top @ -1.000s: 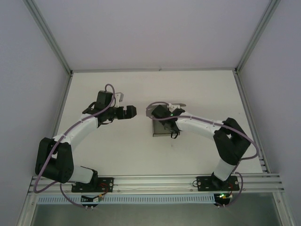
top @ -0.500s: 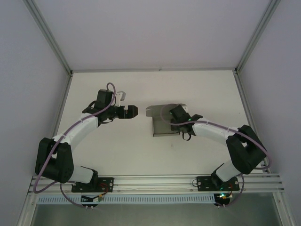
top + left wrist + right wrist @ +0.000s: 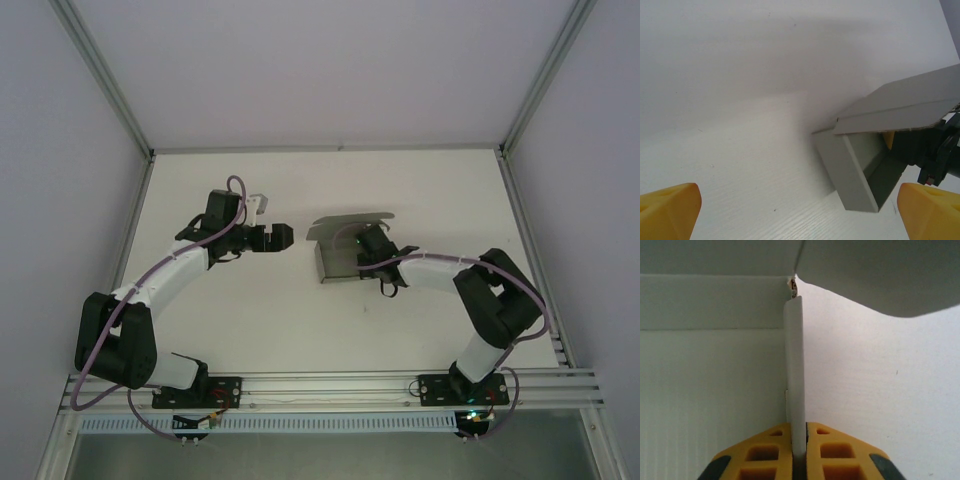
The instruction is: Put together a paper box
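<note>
Paper box (image 3: 338, 258): part-erected, lid open

Top view: the grey card stands mid-tabletop (image 3: 250, 320) between the arms, with walls raised and the lid flap (image 3: 350, 222) lifted at the far side. The right fingers (image 3: 366, 244) are at it; the left fingers (image 3: 281, 237) are near but apart.
Left wrist view: left fingers spread wide, holding nothing, facing the upright side wall (image 3: 847, 170).
Right wrist view: right fingers clenched on an upright card panel (image 3: 794, 365).
Judged about midway: tucking panels and closing the lid remain.

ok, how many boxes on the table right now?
1. The paper box sits mid-table, partly folded, with the right gripper shut on one upright wall; the left gripper hangs open to its left, apart from it.
</note>
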Robot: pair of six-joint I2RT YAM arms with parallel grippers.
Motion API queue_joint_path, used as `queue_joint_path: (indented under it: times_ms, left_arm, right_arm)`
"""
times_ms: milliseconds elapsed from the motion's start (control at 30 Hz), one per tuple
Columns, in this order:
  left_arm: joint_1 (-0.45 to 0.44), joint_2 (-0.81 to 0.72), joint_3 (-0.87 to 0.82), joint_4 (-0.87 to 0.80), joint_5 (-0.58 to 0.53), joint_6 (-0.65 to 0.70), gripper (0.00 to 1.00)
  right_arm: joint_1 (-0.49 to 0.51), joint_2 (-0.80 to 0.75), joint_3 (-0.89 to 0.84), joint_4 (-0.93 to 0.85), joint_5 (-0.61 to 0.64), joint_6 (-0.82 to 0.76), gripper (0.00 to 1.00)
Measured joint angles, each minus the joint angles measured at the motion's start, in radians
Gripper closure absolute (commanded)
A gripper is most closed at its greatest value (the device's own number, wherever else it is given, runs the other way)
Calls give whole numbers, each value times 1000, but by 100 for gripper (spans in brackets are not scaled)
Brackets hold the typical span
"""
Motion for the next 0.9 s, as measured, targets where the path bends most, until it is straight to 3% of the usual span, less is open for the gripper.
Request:
queue_joint_path:
  times_ms: [200, 567, 900]
  left_arm:
    - [0, 0, 0, 0, -3, -1, 0]
    - [-13, 6, 3, -34, -57, -3, 0]
    - [-21, 15, 30, -78, -105, -3, 0]
  right_arm:
    - [0, 55, 69, -44, 51, 26, 100]
    - [71, 336, 471, -528, 327, 295, 100]
    - [85, 437, 581, -780, 452, 400, 100]
